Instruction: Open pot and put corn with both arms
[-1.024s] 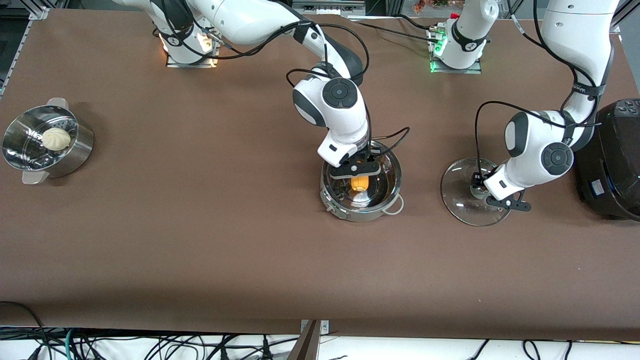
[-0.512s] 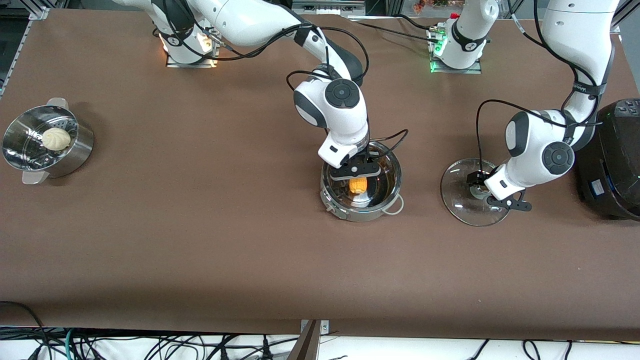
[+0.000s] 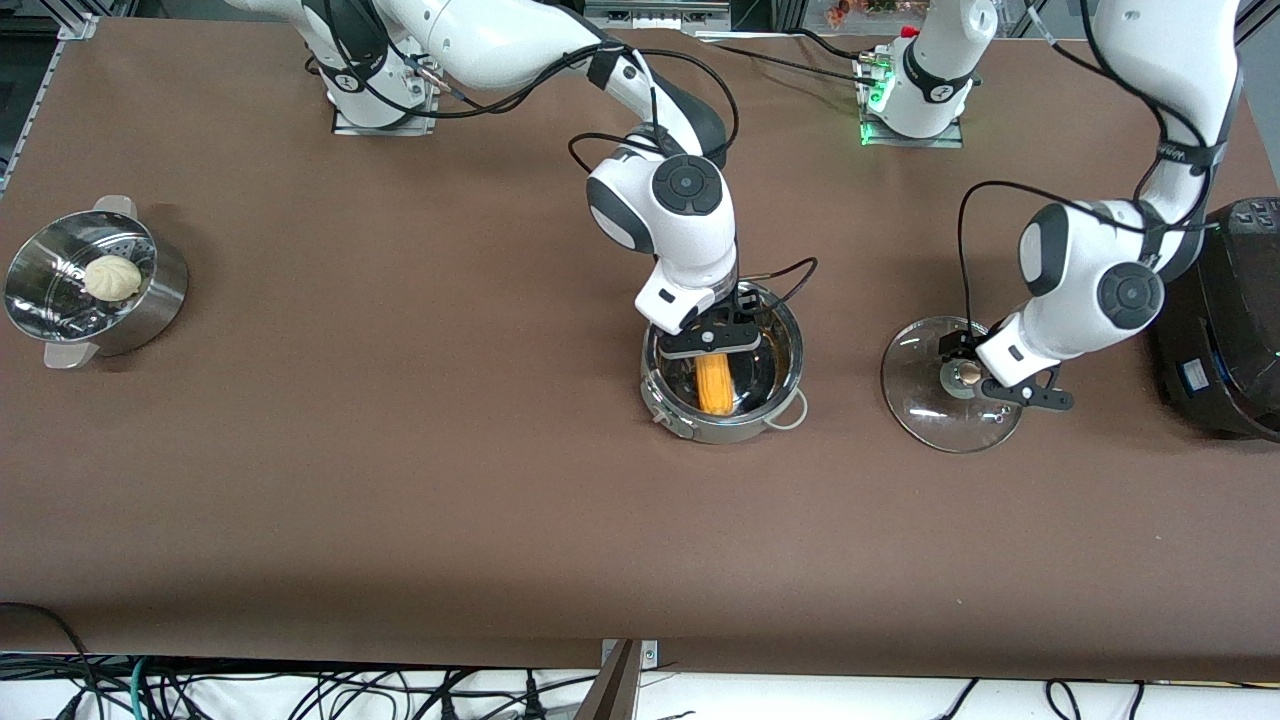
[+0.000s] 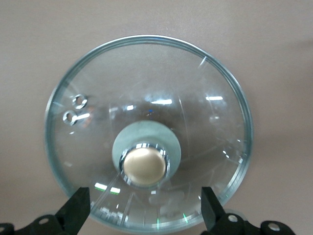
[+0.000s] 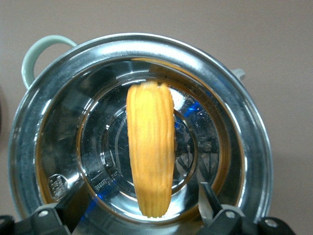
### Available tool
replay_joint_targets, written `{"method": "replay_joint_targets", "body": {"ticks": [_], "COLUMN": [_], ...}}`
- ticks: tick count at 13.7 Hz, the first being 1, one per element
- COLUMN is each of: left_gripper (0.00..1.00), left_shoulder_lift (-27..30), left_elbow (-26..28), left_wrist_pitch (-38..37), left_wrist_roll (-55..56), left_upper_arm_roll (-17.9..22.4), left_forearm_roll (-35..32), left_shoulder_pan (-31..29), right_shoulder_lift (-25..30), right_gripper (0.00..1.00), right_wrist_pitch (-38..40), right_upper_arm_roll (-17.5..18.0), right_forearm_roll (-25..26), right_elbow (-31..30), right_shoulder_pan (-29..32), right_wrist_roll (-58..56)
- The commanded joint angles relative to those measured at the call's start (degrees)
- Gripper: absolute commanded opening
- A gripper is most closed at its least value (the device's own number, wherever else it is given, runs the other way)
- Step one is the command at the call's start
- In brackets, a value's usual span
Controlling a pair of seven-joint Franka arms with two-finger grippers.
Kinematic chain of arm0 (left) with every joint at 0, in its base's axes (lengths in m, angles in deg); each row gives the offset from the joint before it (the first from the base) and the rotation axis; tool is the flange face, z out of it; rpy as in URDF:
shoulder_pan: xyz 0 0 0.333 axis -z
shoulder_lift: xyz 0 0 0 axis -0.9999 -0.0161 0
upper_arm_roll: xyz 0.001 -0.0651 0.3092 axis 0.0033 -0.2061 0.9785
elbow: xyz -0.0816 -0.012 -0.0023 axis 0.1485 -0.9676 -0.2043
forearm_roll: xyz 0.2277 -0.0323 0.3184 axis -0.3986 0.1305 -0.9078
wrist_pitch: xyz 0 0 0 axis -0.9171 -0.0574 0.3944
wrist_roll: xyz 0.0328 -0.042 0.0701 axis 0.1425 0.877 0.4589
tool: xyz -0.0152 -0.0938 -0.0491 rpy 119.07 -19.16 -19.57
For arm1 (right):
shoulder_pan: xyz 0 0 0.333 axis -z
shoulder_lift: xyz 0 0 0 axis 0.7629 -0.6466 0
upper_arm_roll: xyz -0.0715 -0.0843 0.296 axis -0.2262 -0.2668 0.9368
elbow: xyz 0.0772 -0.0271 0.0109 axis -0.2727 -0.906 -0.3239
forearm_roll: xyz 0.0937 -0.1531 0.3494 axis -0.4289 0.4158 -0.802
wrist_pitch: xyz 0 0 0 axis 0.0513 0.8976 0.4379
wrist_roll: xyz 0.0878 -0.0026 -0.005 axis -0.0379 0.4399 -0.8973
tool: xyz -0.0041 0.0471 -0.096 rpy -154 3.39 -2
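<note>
The shiny steel pot (image 3: 775,400) stands uncovered mid-table. The yellow-orange corn (image 3: 713,383) lies flat on its bottom, lengthwise across the inside (image 5: 150,156), touching neither finger. My right gripper (image 3: 712,342) hovers open just above the pot (image 5: 244,107), its own midpoint (image 5: 141,203) over one end of the cob. The glass lid (image 3: 918,402) rests on the table beside the pot, toward the left arm's end. My left gripper (image 3: 987,373) hangs open over the lid (image 4: 146,83), its midpoint (image 4: 143,211) a little off the copper knob (image 4: 144,165), which is free.
A black rice cooker (image 3: 1225,320) stands close to the left arm's wrist at that end of the table. A perforated steel steamer pot (image 3: 160,295) with a white bun (image 3: 111,277) sits at the right arm's end.
The right gripper opened and the corn dropped from upright to lying flat in the pot. The left gripper opened off the lid's knob and rose slightly.
</note>
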Motion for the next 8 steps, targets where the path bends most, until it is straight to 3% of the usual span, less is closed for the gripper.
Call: {"method": "replay_joint_targets", "body": {"ticks": [1,5,8], "left_gripper": [1.00,1.00,1.00], "left_shoulder_lift": [8.8,15.2,20.9], "left_elbow": [3.8,3.1,1.5], "left_wrist_pitch": [-4.9,-5.4,-9.6], "left_wrist_roll": [-1.6,-0.9,-1.0], "left_upper_arm_roll": [-0.1,-0.3,-0.1], "left_forearm_roll": [1.5,1.5,0.6], "left_shoulder_pan": [-1.4,-1.4,-1.6], "right_shoulder_lift": [1.2,6.2,10.9], "right_gripper": [1.00,1.00,1.00], "right_wrist_pitch": [2.9,10.1,16.5], "right_upper_arm_roll": [-0.4,-0.5,-4.7], "right_forearm_roll": [0.8,0.9,0.6], "right_elbow": [0.8,0.8,0.8], "right_shoulder_pan": [0.0,2.7,3.4], "right_wrist_roll": [0.2,-6.0,-7.7]}}
